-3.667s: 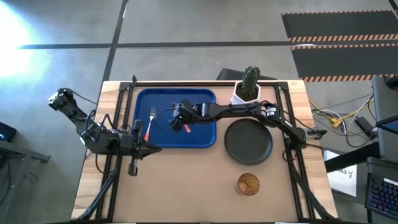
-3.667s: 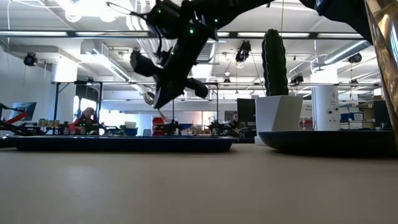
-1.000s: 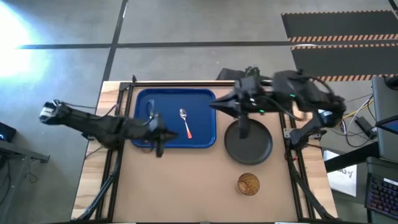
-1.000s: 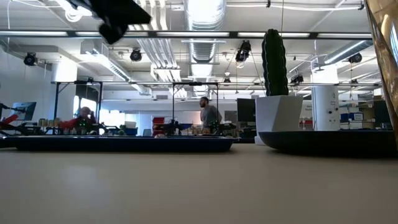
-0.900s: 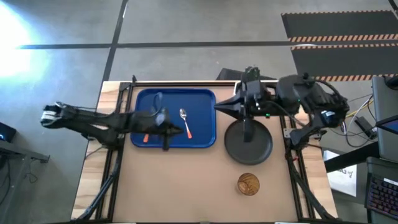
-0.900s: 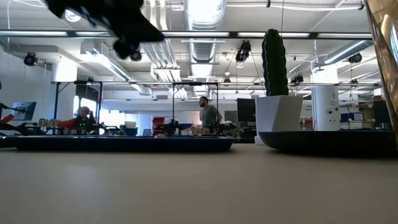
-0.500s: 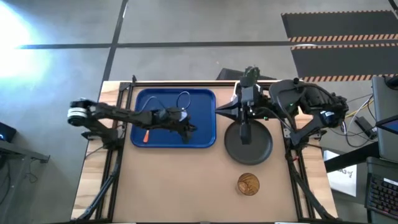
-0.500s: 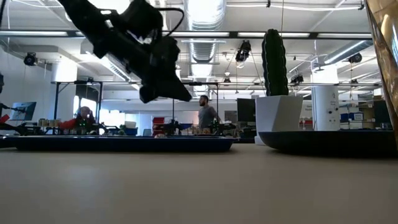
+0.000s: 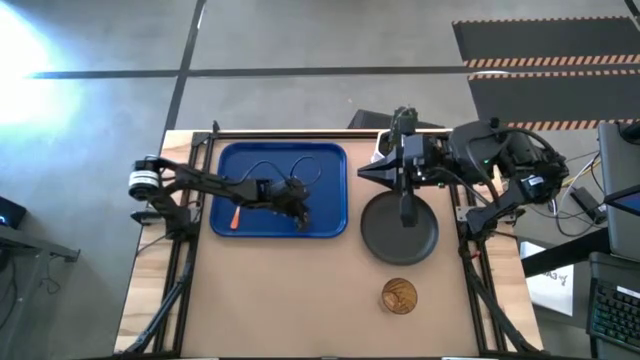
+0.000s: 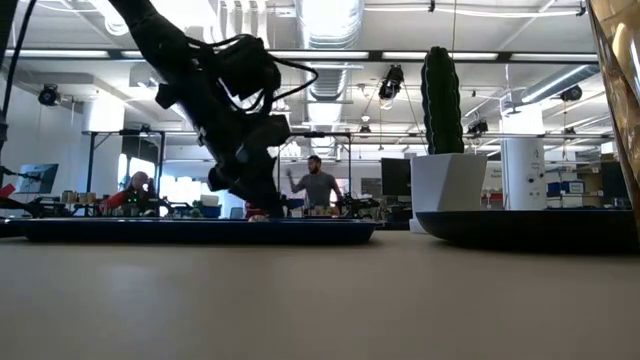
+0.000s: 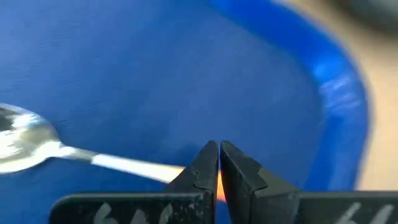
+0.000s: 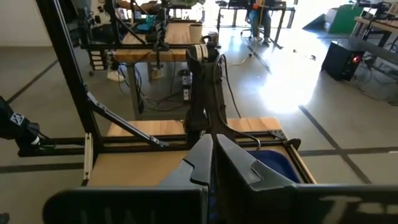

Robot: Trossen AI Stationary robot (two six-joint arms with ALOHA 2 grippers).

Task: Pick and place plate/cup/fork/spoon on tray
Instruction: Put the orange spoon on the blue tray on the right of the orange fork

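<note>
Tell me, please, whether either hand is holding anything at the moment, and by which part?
The left hand is shut on the spoon, pinching its orange handle down on the tray. The right hand, above the plate, holds nothing.

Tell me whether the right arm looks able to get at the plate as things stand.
Probably yes. The right tool already hangs over the plate, which lies bare on the table with nothing on it. The left tool is busy over the tray at the spoon, well clear.
</note>
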